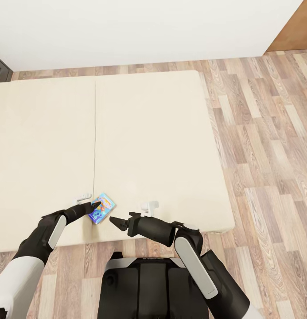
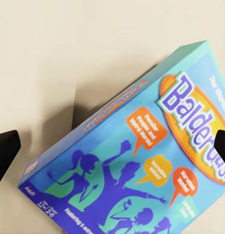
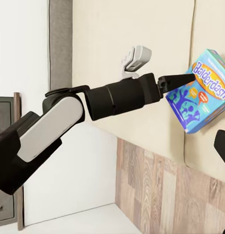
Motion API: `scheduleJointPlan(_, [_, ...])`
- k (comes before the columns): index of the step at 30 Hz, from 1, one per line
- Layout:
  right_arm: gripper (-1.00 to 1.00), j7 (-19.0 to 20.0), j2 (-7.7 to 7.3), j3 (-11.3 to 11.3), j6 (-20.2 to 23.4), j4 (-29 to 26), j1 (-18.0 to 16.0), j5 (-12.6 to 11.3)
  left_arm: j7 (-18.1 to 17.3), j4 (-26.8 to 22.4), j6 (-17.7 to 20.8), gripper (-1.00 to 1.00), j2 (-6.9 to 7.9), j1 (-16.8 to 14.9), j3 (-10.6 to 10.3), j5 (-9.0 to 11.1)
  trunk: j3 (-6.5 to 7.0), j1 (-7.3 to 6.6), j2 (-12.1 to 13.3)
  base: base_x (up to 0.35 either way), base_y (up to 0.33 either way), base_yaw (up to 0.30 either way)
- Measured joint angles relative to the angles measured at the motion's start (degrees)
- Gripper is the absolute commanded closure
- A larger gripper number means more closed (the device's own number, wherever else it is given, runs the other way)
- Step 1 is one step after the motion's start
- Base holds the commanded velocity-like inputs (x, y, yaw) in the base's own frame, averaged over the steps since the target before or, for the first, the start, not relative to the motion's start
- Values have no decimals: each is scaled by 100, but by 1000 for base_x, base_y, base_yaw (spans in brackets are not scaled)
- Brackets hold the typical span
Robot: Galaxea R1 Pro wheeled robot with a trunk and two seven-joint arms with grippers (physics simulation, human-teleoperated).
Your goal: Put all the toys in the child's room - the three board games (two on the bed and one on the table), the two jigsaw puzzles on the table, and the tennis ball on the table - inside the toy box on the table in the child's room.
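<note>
Head view: my left gripper (image 1: 96,207) sits at the blue game box (image 1: 101,208) near the front edge of the bed (image 1: 162,146). Its fingers look spread wide, one on each side of the box, which tilts up. My right gripper (image 1: 117,223) hangs just beside, its fingers apart, holding nothing.

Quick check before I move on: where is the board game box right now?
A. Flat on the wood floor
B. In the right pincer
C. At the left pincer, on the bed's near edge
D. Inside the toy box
C: the game box is at the left pincer, over the bed near its front edge; the right pincer is apart from it.
</note>
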Motion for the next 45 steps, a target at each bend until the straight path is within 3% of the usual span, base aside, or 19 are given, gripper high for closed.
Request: scheduleJointPlan(45, [-100, 0, 0, 0, 0, 11, 0, -4, -10, -38, -3, -100, 1, 0, -4, -1, -208, 0, 0, 0, 0, 0])
